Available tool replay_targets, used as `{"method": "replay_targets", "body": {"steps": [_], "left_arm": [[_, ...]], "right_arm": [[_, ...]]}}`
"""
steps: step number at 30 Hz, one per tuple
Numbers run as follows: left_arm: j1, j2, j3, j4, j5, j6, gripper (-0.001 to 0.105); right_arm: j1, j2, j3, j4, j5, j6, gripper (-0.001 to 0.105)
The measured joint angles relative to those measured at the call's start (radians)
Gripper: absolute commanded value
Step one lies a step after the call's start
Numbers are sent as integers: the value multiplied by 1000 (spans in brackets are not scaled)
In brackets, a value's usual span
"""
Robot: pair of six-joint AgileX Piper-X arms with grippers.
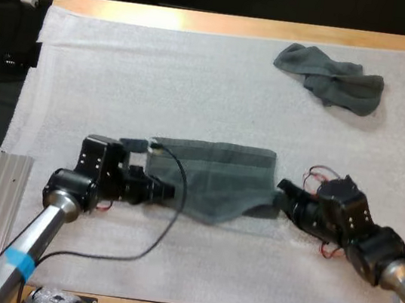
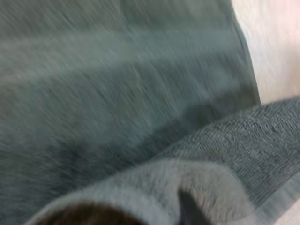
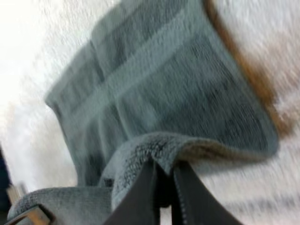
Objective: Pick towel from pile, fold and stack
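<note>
From the high view, a spread towel [image 1: 218, 177] lay partly lifted across the middle of the white mat [image 1: 197, 82] on the wooden table [image 1: 237, 24], stretched between the two arms. The left gripper [image 1: 168, 191] was raised at the towel's left edge. The right gripper [image 1: 282, 190] was at its near right corner, where the cloth narrowed to a point. A crumpled towel [image 1: 332, 78] lay well apart at the mat's far right.

In the left wrist view, grey-green cloth with a paler band ran away from the camera. Its near edge was raised and rolled over a dark finger [image 2: 187, 211], so the left jaws were clamped on the spread towel. A strip of mat showed beside the towel's edge.

In the right wrist view, the two black fingers [image 3: 140, 197] stood almost together, pinching a lifted fold of the spread towel between their tips. The rest of the cloth lay on the mat beyond them.
</note>
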Motion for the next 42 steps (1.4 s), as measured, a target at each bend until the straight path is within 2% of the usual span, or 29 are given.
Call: {"method": "replay_targets", "body": {"steps": [6, 15, 21, 24, 26, 28, 33, 35, 42], "left_arm": [[76, 43, 0, -152, 0, -101, 0], [89, 167, 0, -259, 1, -130, 0], [89, 175, 0, -299, -65, -131, 0], [89, 175, 0, -328, -70, -132, 0], [89, 175, 0, -342, -70, -132, 5], [89, 175, 0, -349, -78, -132, 14], [89, 175, 0, -355, -108, -132, 48], [89, 175, 0, -373, -113, -132, 53], [89, 177, -24, -586, -63, -165, 54]], "right_arm": [[-70, 106, 0, -136, -61, 45, 0], [-84, 241, 0, -294, -89, 104, 0], [-89, 305, -4, -379, -91, 129, 0], [-89, 334, -5, -408, -91, 134, 0], [-89, 352, -5, -415, -91, 158, 1], [-89, 369, -6, -420, -91, 173, 8], [-89, 404, -7, -468, -96, 180, 57], [-89, 405, -7, -516, -95, 182, 64], [-89, 405, -7, -761, -4, 181, 64]]}}
